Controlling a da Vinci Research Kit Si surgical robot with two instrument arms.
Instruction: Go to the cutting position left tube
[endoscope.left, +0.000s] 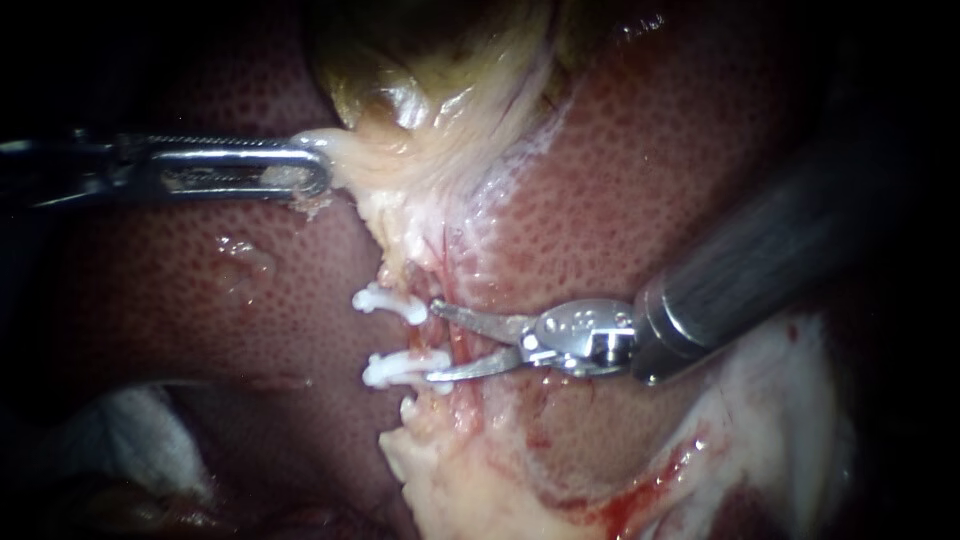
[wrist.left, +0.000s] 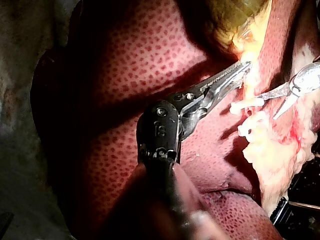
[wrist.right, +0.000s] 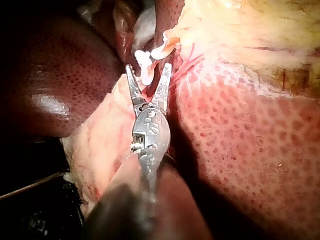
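Note:
A thin reddish tube (endoscope.left: 463, 352) runs down the pale tissue and carries two white clips, an upper clip (endoscope.left: 390, 302) and a lower clip (endoscope.left: 402, 368). My right instrument (endoscope.left: 435, 340) comes in from the right with its blades open, both still just right of the tube stretch between the clips. From the right wrist view, the same blades (wrist.right: 148, 76) are open just short of the clips (wrist.right: 144, 61). My left instrument (endoscope.left: 322, 165) is shut on the pale edge of the gallbladder (endoscope.left: 440, 70). It holds that edge out to the left, as also shown from its wrist (wrist.left: 245, 67).
Speckled red liver (endoscope.left: 650, 170) surrounds the site on both sides. Pale cut tissue with some blood (endoscope.left: 640, 490) lies below the right instrument's shaft (endoscope.left: 760, 265). White gauze (endoscope.left: 130, 430) sits at the lower left.

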